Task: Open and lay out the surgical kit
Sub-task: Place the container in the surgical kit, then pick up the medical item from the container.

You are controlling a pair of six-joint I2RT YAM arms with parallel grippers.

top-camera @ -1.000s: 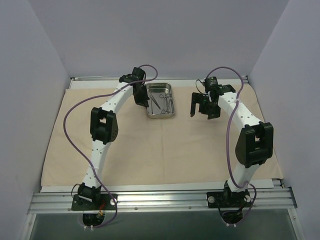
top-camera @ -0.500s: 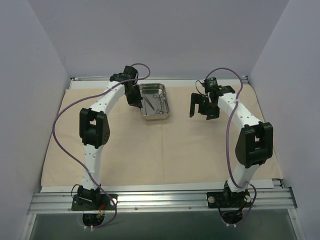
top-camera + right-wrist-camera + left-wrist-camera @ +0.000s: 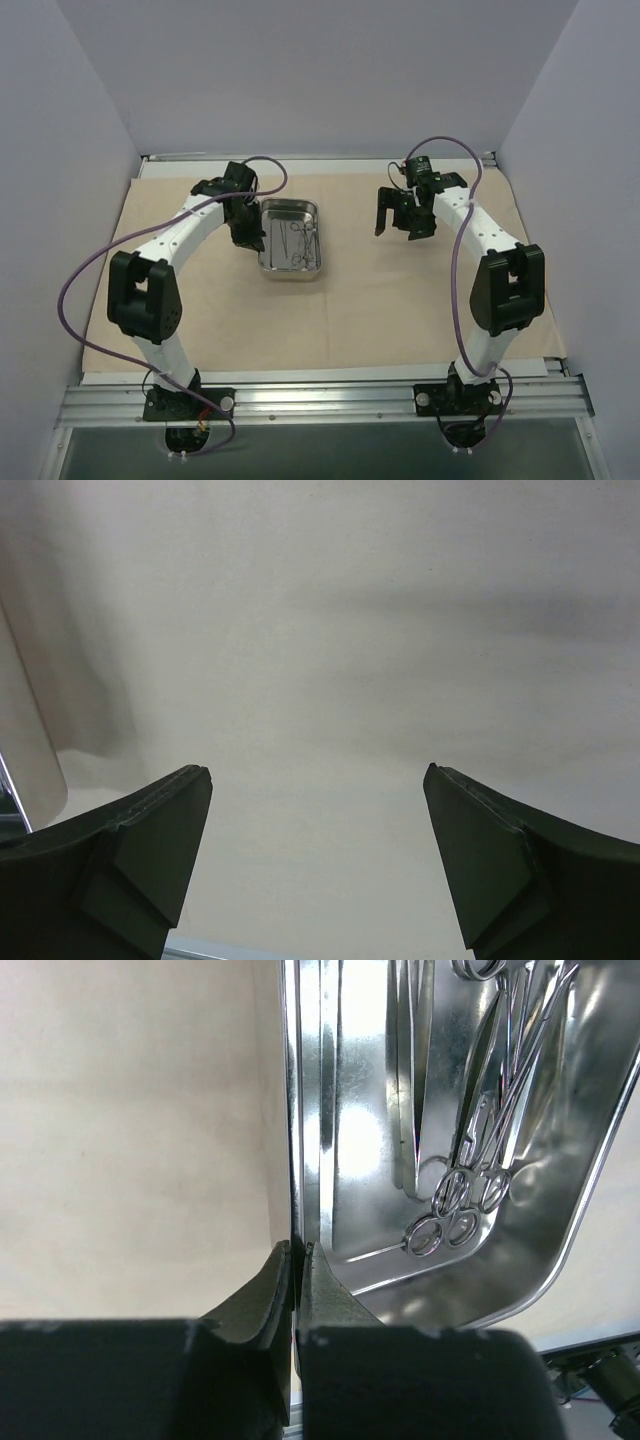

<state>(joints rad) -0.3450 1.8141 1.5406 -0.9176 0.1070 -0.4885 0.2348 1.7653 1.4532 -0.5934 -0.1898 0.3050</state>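
Observation:
The beige cloth wrap (image 3: pixel 350 300) lies spread flat over the table. Above it hangs the shiny steel tray (image 3: pixel 276 270), left of centre, with thin ring-handled instruments (image 3: pixel 300 240) inside. My left gripper (image 3: pixel 250 232) is shut on the tray's left rim (image 3: pixel 297 1140); in the left wrist view the instruments (image 3: pixel 470 1160) lie along the tray floor. My right gripper (image 3: pixel 397 222) hangs open over bare cloth (image 3: pixel 330 660) at the back right, nothing between its fingers (image 3: pixel 165 830).
Grey walls close in the left, right and back sides. A metal rail (image 3: pixel 320 400) carrying both arm bases runs along the near edge. Purple cables (image 3: pixel 90 270) loop beside each arm.
My left gripper has carried the tray toward the near left above the cloth, and the left arm has folded back. The right arm has barely moved.

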